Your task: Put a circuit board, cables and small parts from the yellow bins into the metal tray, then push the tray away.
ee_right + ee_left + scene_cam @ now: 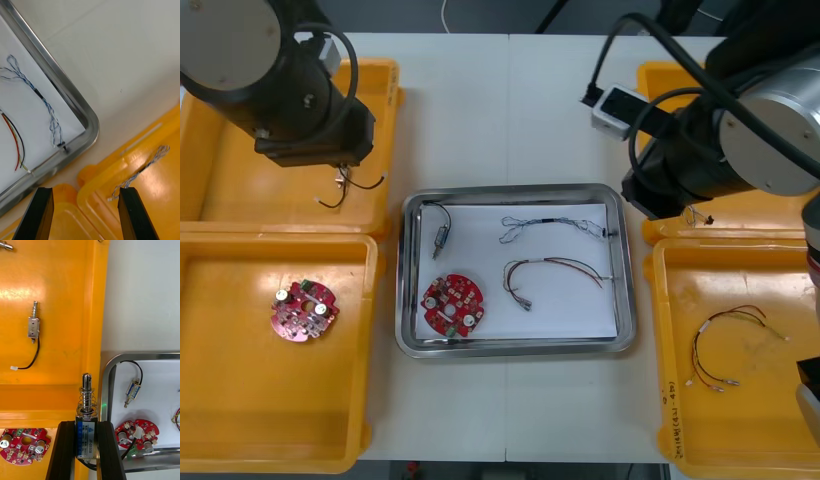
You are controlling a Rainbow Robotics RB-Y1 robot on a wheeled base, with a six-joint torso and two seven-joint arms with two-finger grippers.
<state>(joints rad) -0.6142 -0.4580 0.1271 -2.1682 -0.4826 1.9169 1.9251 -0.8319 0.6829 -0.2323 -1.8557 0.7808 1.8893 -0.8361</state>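
Metal part (87,405) pinched in left gripper (86,426), right gripper (86,192) spread

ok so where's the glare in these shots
Front view: the rim of the metal tray mirrors the lights. Left wrist view: a bright sheen lies on the floor of the far left yellow bin, and there are glints on the small metal part held in the left end effector. Right wrist view: white streaks run along the far right yellow bin, beyond the open right end effector.
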